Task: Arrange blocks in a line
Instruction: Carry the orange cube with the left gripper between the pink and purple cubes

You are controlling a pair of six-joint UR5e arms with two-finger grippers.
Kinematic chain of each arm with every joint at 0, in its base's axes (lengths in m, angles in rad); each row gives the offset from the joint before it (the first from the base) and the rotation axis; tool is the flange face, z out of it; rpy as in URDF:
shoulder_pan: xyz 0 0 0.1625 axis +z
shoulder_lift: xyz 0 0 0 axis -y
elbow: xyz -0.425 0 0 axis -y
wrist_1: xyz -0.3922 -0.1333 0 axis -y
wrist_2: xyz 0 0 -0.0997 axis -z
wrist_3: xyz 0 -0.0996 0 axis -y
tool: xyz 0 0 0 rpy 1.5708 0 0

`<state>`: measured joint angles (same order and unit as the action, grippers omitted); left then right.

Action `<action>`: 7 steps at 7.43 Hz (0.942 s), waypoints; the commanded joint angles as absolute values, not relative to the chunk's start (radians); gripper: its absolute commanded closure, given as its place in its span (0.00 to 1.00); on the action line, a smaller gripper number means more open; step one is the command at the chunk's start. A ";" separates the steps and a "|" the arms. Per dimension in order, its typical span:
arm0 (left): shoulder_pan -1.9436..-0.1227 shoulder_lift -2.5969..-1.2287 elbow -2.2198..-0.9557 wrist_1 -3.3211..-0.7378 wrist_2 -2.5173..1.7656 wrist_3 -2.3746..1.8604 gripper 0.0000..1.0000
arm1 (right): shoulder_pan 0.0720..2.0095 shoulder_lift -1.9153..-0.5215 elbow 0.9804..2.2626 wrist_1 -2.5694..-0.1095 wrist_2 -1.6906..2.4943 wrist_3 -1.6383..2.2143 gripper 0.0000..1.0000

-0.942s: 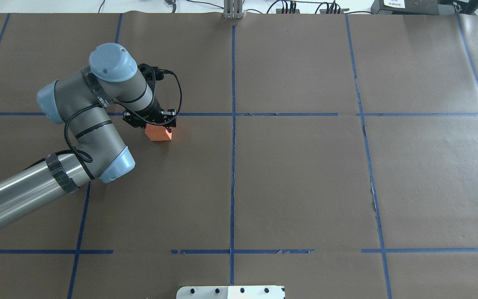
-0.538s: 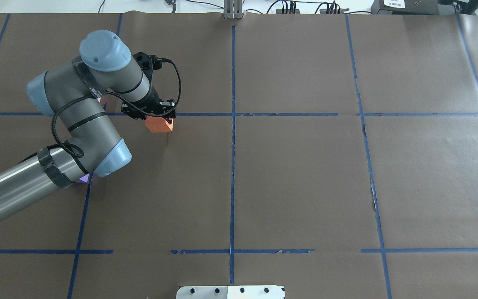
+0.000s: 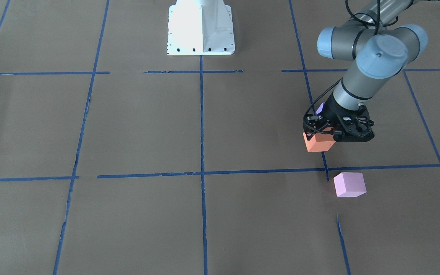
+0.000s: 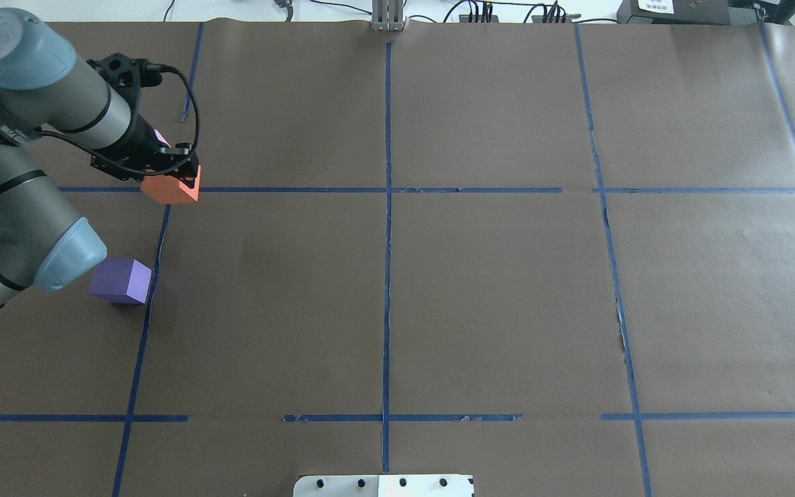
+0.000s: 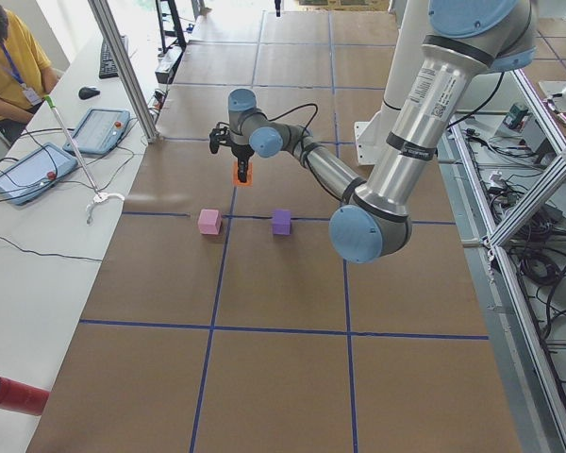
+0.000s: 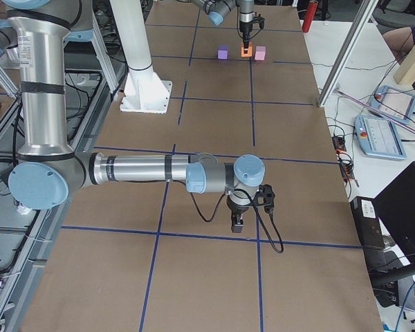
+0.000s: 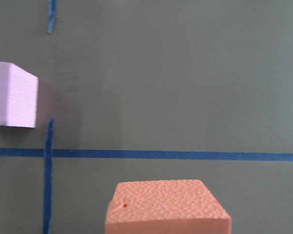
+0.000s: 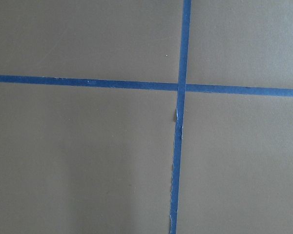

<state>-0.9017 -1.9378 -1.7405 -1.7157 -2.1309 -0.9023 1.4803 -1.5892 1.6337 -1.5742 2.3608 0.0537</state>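
Note:
My left gripper (image 4: 175, 182) is shut on the orange block (image 4: 165, 192) and holds it well above the table by a blue tape crossing. In the front-facing view the gripper (image 3: 325, 135) grips the orange block (image 3: 316, 145) from above. The pink-lilac block (image 3: 350, 184) lies just beyond it, mostly hidden behind the gripper in the overhead view (image 4: 160, 137). The purple block (image 4: 121, 281) lies nearer the robot, beside my left elbow. The left wrist view shows the orange block (image 7: 166, 207) low and the pink-lilac block (image 7: 12, 95) at left. My right gripper (image 6: 238, 225) hangs over bare paper; I cannot tell whether it is open.
Brown paper with a blue tape grid (image 4: 387, 190) covers the table. A white robot base plate (image 3: 201, 26) stands at the robot's edge. An operator (image 5: 9, 57) sits by a side table with tablets. A red cylinder (image 5: 14, 394) lies off the table's end.
My left arm has swung to the left in the overhead view, carrying the orange block with it. The purple block, covered by the arm before, now shows.

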 commanded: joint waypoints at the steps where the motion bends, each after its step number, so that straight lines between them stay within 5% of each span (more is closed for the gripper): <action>1: -0.949 -1.809 -1.747 -1.791 -2.166 -0.838 0.64 | 1.480 -1.589 1.634 -1.574 2.361 0.054 0.00; 7: -0.924 -1.867 -1.545 -1.916 -2.168 -0.847 0.65 | 1.480 -1.589 1.634 -1.575 2.361 0.054 0.00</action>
